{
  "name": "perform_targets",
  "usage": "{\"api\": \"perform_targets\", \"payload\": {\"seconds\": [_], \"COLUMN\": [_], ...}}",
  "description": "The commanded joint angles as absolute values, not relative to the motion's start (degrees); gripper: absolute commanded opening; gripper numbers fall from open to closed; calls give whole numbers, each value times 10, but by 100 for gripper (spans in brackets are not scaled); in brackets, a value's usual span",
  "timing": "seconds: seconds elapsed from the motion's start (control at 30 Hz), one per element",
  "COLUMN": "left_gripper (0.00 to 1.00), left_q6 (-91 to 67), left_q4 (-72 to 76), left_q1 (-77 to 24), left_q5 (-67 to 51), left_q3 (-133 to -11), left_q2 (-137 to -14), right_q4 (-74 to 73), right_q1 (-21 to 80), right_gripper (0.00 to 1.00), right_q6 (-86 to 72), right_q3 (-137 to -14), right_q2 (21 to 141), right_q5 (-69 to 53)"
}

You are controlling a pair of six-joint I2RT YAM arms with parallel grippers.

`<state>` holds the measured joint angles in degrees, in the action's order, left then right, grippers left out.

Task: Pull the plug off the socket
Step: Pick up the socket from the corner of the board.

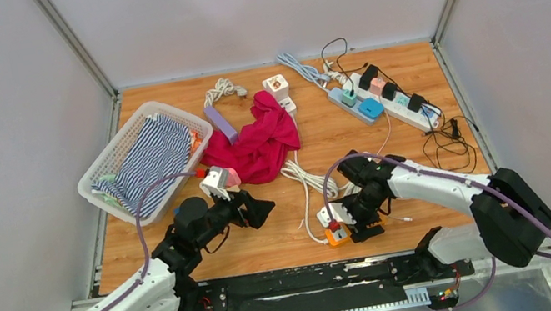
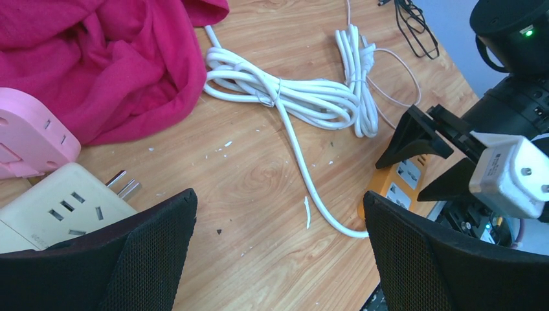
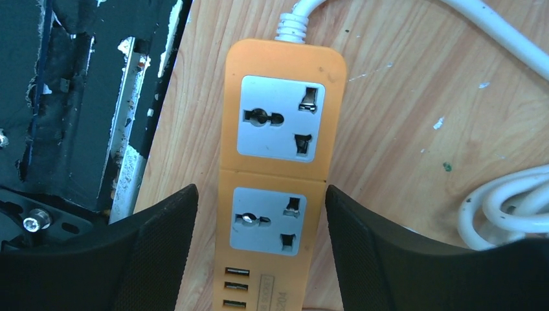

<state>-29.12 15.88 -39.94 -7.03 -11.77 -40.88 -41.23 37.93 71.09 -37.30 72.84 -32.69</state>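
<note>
Orange power strip (image 1: 339, 236) lies directly under the right gripper (image 1: 357, 223), at the bench (image 1: 270, 245) edge nearest the arms. The left gripper (image 1: 258, 209) hangs well apart from it, with a cream plug block (image 1: 216, 182) just beside it.

Left wrist: left gripper spread wide, only bare wood between its fingers, gripping nothing. Plug block lies just left of its left finger, prongs (image 2: 123, 183) bare, in no socket. White cord (image 2: 291, 97) coiled ahead.

Right wrist: right gripper wide open, one finger on each side of the strip, close to its edges; contact unclear. It holds nothing. Both sockets (image 3: 281, 116) are empty.

Judgement: the pull looks done. To finish cleanly, raise the right gripper straight up so neither finger drags the strip, and leave the plug block lying.
</note>
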Motion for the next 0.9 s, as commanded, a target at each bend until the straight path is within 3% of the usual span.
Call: {"api": "perform_targets", "payload": {"seconds": [0.0,0.33,0.67,0.87], "left_gripper": [100,100,100,100], "left_q6": [-282,-295,-302,-278], "left_q4": [174,174,193,237], "left_q1": [-403,-404,-443,-489], "left_q5": [-75,-102,-160,-195], "left_q3": [-120,-114,-124,-132], "left_q2": [-411,-410,-428,-447], "right_q4": [-396,-397,-447,-540], "right_q1": [402,408,403,382], "right_gripper": [72,53,13,5], "right_q6": [689,665,652,695], "right_q3": [-359,-369,-403,-446], "right_q2": [746,745,737,721], "right_q5": [-297,-287,-308,-352]}}
